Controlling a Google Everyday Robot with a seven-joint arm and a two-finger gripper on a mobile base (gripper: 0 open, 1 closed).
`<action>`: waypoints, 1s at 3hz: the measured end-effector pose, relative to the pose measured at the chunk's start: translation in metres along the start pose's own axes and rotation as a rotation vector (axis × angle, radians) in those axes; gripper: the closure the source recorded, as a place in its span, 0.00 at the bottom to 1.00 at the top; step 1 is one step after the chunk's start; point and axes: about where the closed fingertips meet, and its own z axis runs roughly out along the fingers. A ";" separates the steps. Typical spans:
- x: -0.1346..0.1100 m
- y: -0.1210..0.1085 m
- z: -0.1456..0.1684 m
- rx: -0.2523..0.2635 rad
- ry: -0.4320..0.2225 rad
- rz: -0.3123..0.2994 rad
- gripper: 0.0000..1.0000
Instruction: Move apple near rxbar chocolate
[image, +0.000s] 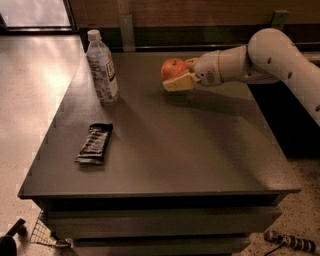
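The red-orange apple (171, 68) is held in my gripper (176, 74), which is shut on it, a little above the back middle of the dark table (200, 150). One pale finger (178, 83) lies under the apple's front, the other shows behind it. The arm reaches in from the right. The rxbar chocolate (95, 144), a flat black wrapper, lies on the table's left front part, well to the left of and nearer than the apple.
A clear plastic water bottle (102, 65) with a white cap stands upright at the table's back left, between the apple and the left edge. The floor lies to the left. A wall runs behind the table.
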 end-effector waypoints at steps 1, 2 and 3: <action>-0.012 0.026 -0.013 -0.038 -0.001 -0.005 1.00; -0.026 0.067 -0.034 -0.033 -0.024 -0.026 1.00; -0.014 0.118 -0.036 -0.047 -0.034 -0.023 1.00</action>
